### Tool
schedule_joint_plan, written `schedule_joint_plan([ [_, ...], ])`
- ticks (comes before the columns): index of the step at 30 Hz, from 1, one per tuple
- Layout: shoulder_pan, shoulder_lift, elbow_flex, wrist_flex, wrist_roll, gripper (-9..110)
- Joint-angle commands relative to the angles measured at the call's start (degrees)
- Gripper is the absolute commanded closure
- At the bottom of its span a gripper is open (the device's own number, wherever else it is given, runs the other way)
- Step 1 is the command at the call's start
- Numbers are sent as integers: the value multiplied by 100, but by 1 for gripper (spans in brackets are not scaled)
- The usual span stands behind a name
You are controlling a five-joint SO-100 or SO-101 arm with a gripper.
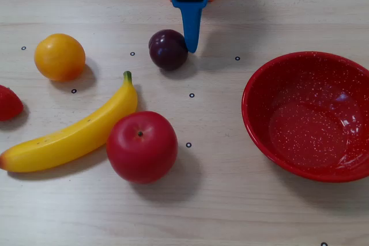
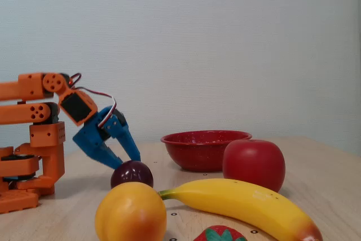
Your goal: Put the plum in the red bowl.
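My claw (image 2: 121,161) hung low over the plum (image 1: 168,49), jaws spread and holding nothing. From above, one blue finger (image 1: 190,27) ran down beside the plum, its tip at the fruit's flank; whether it touched, I couldn't tell. The plum sat on the worktop (image 1: 230,211) near the far edge, close to my base, with the red bowl (image 1: 309,114) well apart from it, over by the right edge in the view from above.

I judged that plum small, round, glossy and light: likely to roll or squirt out sideways if pinched off-center. Best to straddle it across its widest middle, one finger on each side, and close gently. It looked hard enough to take a firm squeeze.

The apple (image 1: 142,147), banana (image 1: 72,135) and orange (image 1: 59,56) lay toward the near and left edges, clear of my path.
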Motion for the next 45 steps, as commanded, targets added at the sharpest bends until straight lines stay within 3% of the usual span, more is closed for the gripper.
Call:
schedule_joint_plan([
  [1,0,-281,-949,141,211,101],
  [8,237,-923,-2083,264,255,101],
  [15,290,-1406,-3234,1415,694,101],
  [22,-272,-2373,-4386,3076,1099,76],
  [27,-791,-3155,-4948,4034,1415,68],
  [37,-1696,-4236,-5238,4087,2399,56],
  [45,-1784,-5309,-5317,4034,2751,52],
])
